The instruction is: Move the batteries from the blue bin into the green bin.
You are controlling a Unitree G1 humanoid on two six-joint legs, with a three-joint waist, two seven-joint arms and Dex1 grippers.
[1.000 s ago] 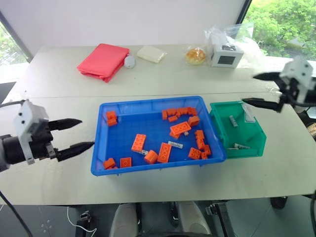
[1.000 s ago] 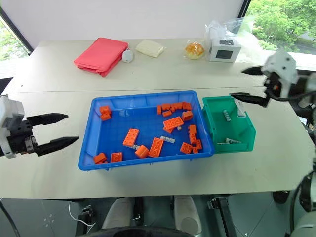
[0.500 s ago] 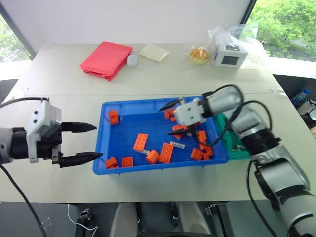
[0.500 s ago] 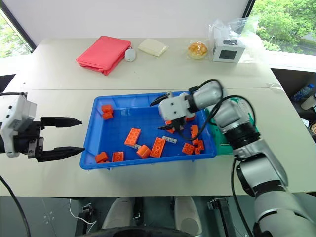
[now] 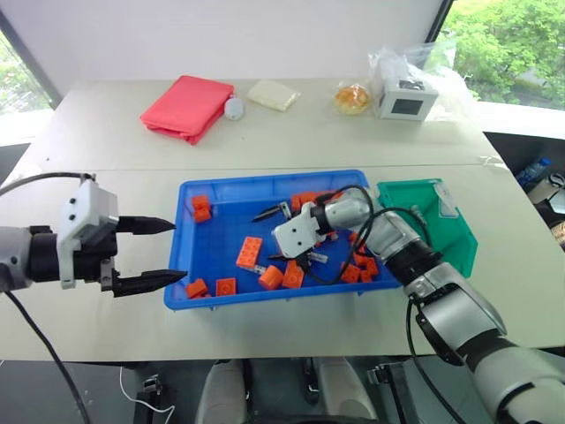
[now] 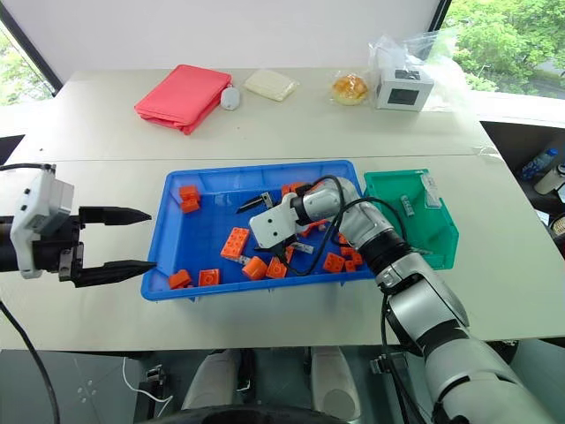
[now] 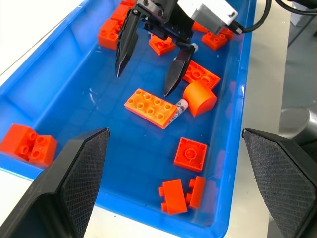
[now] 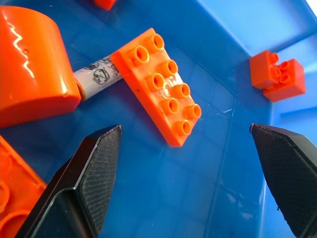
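Observation:
The blue bin (image 5: 212, 201) sits mid-table, holding several orange bricks and batteries. One battery (image 7: 178, 108) lies wedged between a flat orange brick (image 7: 151, 107) and a rounded orange piece (image 7: 200, 98); it also shows as the battery (image 8: 96, 77) in the right wrist view. My right gripper (image 5: 270, 236) hangs open low inside the bin, just over that flat brick, holding nothing. The green bin (image 5: 463, 237) stands against the blue bin's right end with a battery (image 6: 406, 206) inside. My left gripper (image 5: 177, 251) is open and empty just outside the blue bin's left wall.
At the back of the table lie a red folded cloth (image 5: 185, 106), a small white object (image 5: 233, 108), a pale block (image 5: 272, 94), a bagged bun (image 5: 351, 99) and a white box (image 5: 406, 102). Orange bricks (image 5: 200, 208) are scattered through the blue bin.
My right arm swung left and down from beside the green bin into the blue bin, its gripper staying open. The left gripper has moved a little right, toward the blue bin.

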